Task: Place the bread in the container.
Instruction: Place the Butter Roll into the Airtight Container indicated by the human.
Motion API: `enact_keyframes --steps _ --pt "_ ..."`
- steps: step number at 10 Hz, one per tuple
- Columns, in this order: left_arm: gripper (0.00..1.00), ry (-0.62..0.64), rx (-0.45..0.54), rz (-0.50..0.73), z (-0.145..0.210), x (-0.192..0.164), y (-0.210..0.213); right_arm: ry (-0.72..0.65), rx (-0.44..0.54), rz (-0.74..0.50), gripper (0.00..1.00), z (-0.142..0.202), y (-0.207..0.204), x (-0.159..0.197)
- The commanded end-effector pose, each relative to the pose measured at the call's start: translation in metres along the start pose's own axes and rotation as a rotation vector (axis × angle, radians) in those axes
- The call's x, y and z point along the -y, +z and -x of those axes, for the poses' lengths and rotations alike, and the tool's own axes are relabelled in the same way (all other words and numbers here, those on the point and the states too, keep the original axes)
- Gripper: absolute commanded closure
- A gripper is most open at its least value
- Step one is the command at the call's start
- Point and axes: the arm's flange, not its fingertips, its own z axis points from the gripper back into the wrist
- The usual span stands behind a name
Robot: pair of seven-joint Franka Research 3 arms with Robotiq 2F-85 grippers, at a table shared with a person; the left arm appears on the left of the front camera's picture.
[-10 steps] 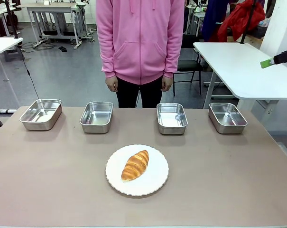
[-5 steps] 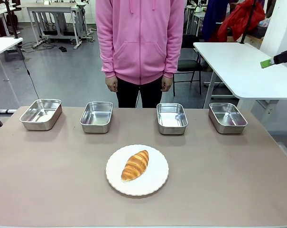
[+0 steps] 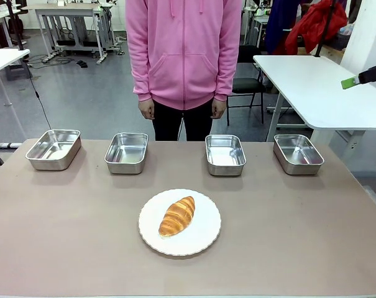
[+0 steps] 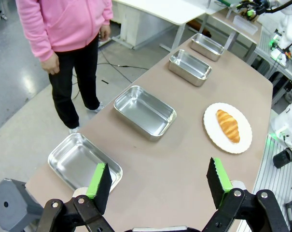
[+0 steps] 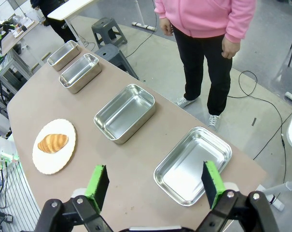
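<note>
The bread [image 3: 177, 215], a golden-brown croissant, lies on a round white plate [image 3: 203, 233] at the near middle of the table. Along the far edge stand several identical steel containers, all empty; two of them are the left-hand one [image 3: 53, 149] and the right-hand one [image 3: 298, 153]. Seen from the left wrist, my left gripper [image 4: 159, 181] hangs open high above the table's end, over a container [image 4: 83, 162], with the bread [image 4: 228, 125] far off. My right gripper [image 5: 155, 183] is open above another container [image 5: 193, 164]; its green pad [image 3: 348, 82] shows at the front view's upper right.
A person in a pink hoodie [image 3: 183, 56] stands at the table's far side, hands down at the sides. A white table [image 3: 312, 87] stands beyond the far right corner. A grey stool [image 4: 10, 208] sits on the floor off the table's left end.
</note>
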Motion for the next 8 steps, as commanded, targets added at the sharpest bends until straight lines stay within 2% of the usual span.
enact_keyframes --steps 1,8 --pt "0.0 -0.011 0.003 0.005 -0.0002 0.0012 0.0014 0.002 0.005 -0.005 0.0 -0.0009 -0.0002 -0.0006" --pt "0.0 -0.011 0.003 0.005 -0.0002 0.0012 0.0014 0.002 0.005 -0.005 0.0 -0.0009 -0.0002 -0.0006"
